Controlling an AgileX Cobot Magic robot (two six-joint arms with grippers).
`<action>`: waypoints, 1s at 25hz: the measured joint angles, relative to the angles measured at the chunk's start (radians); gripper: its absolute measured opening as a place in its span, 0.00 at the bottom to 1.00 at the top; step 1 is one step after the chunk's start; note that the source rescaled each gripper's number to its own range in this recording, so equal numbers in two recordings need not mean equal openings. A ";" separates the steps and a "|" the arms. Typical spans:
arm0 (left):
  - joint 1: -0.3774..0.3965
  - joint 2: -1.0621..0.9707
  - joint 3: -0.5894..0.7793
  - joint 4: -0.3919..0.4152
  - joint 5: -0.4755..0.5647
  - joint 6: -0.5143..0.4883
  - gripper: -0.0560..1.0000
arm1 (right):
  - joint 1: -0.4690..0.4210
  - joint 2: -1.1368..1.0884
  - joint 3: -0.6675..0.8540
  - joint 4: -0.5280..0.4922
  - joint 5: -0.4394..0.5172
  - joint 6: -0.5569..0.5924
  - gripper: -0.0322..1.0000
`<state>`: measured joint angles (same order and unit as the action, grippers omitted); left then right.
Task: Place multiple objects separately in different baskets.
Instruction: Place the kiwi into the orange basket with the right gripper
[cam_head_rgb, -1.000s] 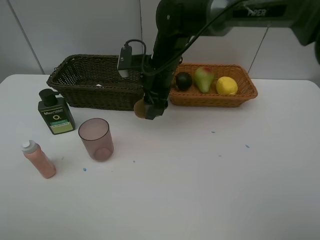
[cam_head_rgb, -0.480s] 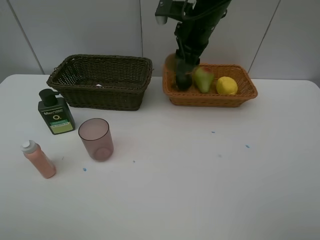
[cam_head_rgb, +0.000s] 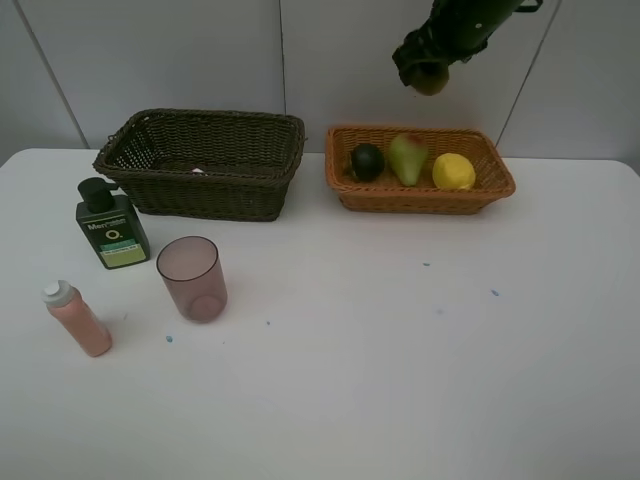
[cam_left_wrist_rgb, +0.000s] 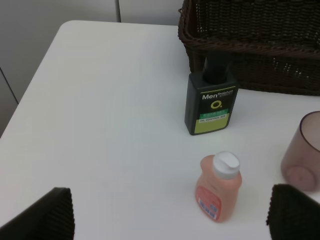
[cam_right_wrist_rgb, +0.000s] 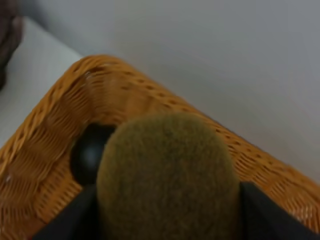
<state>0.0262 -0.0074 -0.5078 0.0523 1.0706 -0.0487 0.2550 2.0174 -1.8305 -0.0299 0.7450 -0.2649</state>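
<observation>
White table (cam_head_rgb: 400, 380), grey panelled wall (cam_head_rgb: 150, 60); right claw (cam_head_rgb: 428, 72) grips kiwi (cam_right_wrist_rgb: 167, 175), left claw (cam_left_wrist_rgb: 167, 215) wide.

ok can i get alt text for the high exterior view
The right gripper holds a kiwi above the orange-tan basket containing a dark green fruit, pear and lemon. Left of it sit a dark brown basket, green bottle, pinkish cup and pink bottle.
</observation>
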 joint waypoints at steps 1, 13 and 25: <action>0.000 0.000 0.000 0.000 0.000 0.000 1.00 | -0.009 0.000 0.000 0.000 -0.004 0.061 0.52; 0.000 0.000 0.000 0.000 0.000 0.000 1.00 | -0.073 0.152 0.000 0.021 -0.018 0.290 0.52; 0.000 0.000 0.000 0.000 0.000 0.000 1.00 | -0.074 0.171 0.000 0.023 0.000 0.286 0.52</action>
<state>0.0262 -0.0074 -0.5078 0.0523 1.0706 -0.0487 0.1812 2.1882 -1.8305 -0.0064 0.7448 0.0213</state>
